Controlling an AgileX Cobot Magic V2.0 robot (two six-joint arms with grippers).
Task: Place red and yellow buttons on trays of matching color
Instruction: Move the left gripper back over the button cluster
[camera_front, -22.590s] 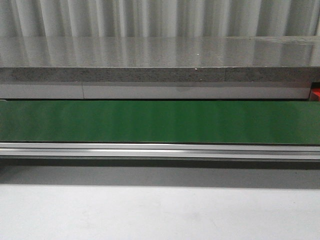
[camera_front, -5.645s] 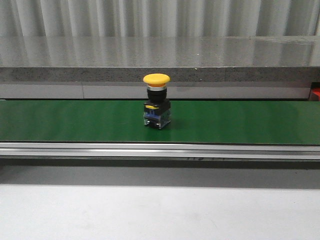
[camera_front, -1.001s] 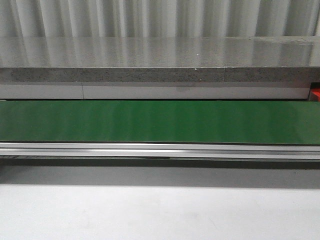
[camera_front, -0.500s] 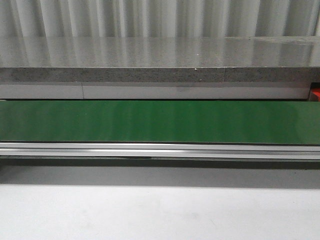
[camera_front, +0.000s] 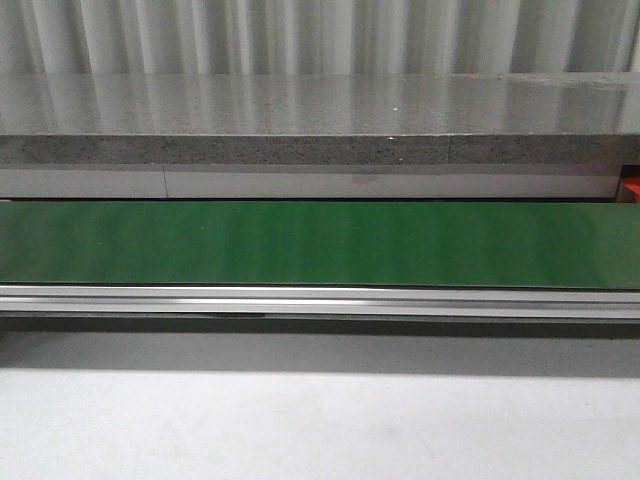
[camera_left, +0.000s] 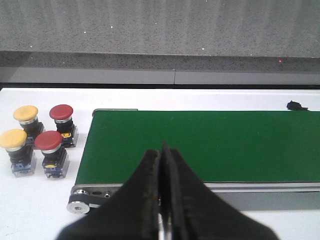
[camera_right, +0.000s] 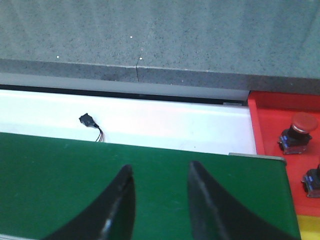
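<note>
The yellow button seen earlier on the green belt (camera_front: 320, 243) is gone. Four buttons (camera_left: 39, 140), two red and two yellow mushroom caps, are grouped at 9 o'clock of the belt's end on the white surface (camera_left: 30, 200). The left fingers (camera_left: 161, 200) are pressed together; the right fingers (camera_right: 159, 205) are spread.

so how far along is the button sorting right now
Done: at least one red button stands on the red tray. In hand: nothing; the left pincer is shut empty, the right pincer open over the bare belt. Left: two yellow buttons and two red beside the belt's end.
</note>
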